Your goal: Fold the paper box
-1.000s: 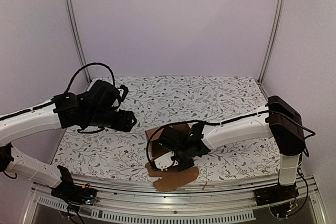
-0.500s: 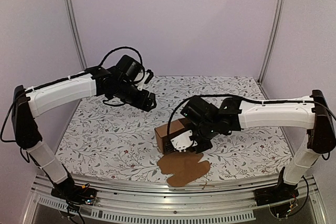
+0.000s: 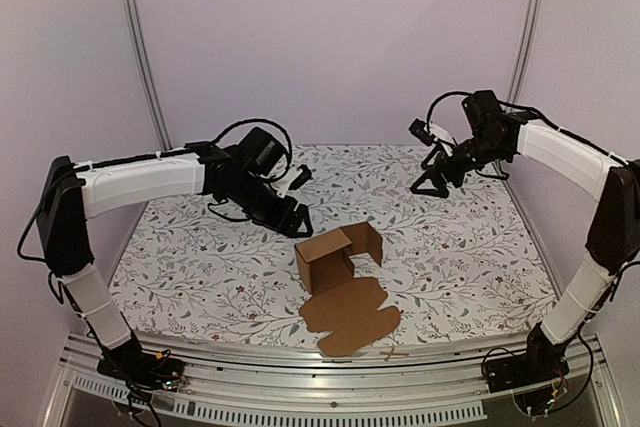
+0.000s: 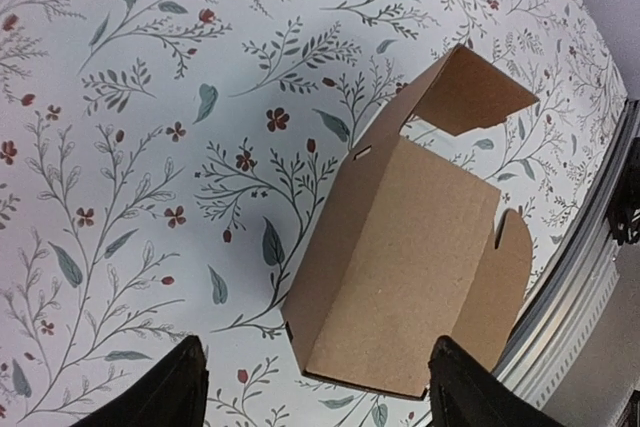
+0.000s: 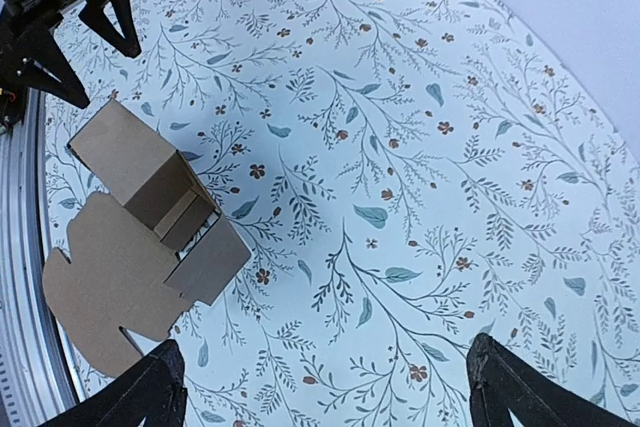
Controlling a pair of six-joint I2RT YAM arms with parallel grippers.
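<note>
Black fingers of the left gripper stood spread and empty over the flowered table. They were close beside the far-left corner of the paper box without touching it. A second before, this arm had hung farther left. Half a second before, it had been raised toward the back of the table. Since then it had come down and in toward the carton, whose brown wall lay between its two fingers in the left wrist view.

In the middle, near the front edge, the paper box sat free on the table. One block of it stood upright with its walls raised. A side flap hung open at its far-right end, and the large panel with rounded tabs lay flat toward the near rail. In both earlier pictures the right arm had been down on this spot, covering part of the cardboard.

Far right, the right gripper had let go and swung up and away to the back corner. It was well apart from the box, fingers wide and holding nothing. The walls seemed to keep their shape unaided, so that fold looked finished. Judging from the open flap and flat lid, the closing folds remained, probably starting with the left arm.
</note>
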